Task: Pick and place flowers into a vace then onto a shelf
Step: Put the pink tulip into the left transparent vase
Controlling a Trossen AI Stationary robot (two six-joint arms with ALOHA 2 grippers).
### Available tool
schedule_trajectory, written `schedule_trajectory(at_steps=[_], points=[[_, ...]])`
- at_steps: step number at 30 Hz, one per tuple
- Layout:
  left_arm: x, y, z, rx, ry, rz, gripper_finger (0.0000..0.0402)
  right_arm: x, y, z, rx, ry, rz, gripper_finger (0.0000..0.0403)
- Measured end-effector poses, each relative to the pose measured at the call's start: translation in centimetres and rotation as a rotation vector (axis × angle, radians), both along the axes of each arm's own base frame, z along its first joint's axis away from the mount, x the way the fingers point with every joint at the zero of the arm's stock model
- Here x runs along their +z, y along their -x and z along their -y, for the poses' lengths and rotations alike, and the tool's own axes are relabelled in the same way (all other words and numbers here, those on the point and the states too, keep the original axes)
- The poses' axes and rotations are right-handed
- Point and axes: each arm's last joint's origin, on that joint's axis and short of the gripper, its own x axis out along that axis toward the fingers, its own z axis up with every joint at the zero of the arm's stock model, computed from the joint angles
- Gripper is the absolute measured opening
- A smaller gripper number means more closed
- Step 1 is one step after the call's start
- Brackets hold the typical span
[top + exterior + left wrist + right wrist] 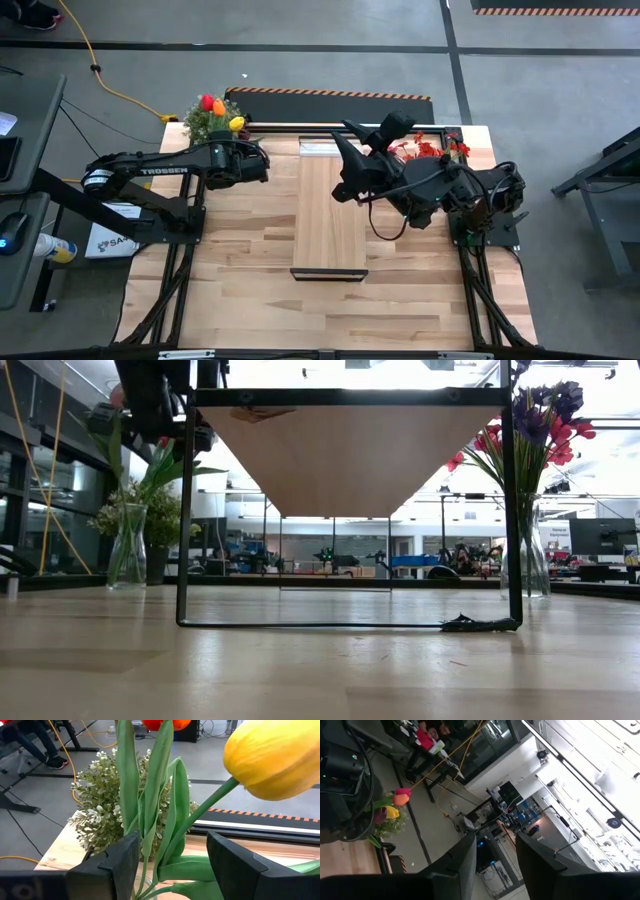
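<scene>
Tulips with red, orange and yellow heads [222, 108] stand in a glass vase [128, 545] at the table's far left. My left gripper [172, 862] is open at stem height above the vase, one finger on each side of the green stems and leaves [160, 820]. The yellow head [272, 757] hangs just beyond it. The shelf [330, 215], a long light wood board on a dark frame, lies mid-table. My right gripper [348, 150] hangs high over the shelf's far end, level, open and empty [495, 865]. More flowers [545, 420], purple and pink, stand in a second vase [525, 555] at the far right. My left gripper comes at the tulips slanting down from the near side. A long leaf [148, 837] runs down right beside one finger [117, 865]. Whether the two touch, I cannot tell. The other finger [240, 865] stands apart from the stems.
A bushy pale-green potted plant [105, 815] stands just behind the tulip vase at the far left corner. The shelf's dark frame legs [185, 510] rise from the tabletop. Bare planks [330, 310] lie toward the near edge. A yellow cable [100, 70] crosses the floor beyond.
</scene>
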Motion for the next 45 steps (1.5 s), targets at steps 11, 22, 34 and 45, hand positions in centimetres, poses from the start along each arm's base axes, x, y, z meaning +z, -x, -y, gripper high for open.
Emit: schedule_trajectory(at_steps=[11, 22, 34, 45], points=[[0.2, 0.2, 0.0, 0.003, -0.075, -0.039, 0.0262, -0.3, 0.0, 0.0, -0.006, 0.015, -0.041, 0.0129], [0.2, 0.2, 0.0, 0.000, -0.073, -0.049, 0.0262, -0.3, 0.0, 0.0, -0.006, 0.015, -0.041, 0.0129], [0.1, 0.2, 0.0, -0.035, -0.033, -0.116, 0.0262, -1.7, -0.4, -0.7, 0.271, -0.172, 0.002, 0.0129], [0.2, -0.1, -0.1, -0.020, -0.049, -0.048, 0.0262, -3.4, -1.7, -0.6, 0.633, -0.729, 0.064, 0.0129]])
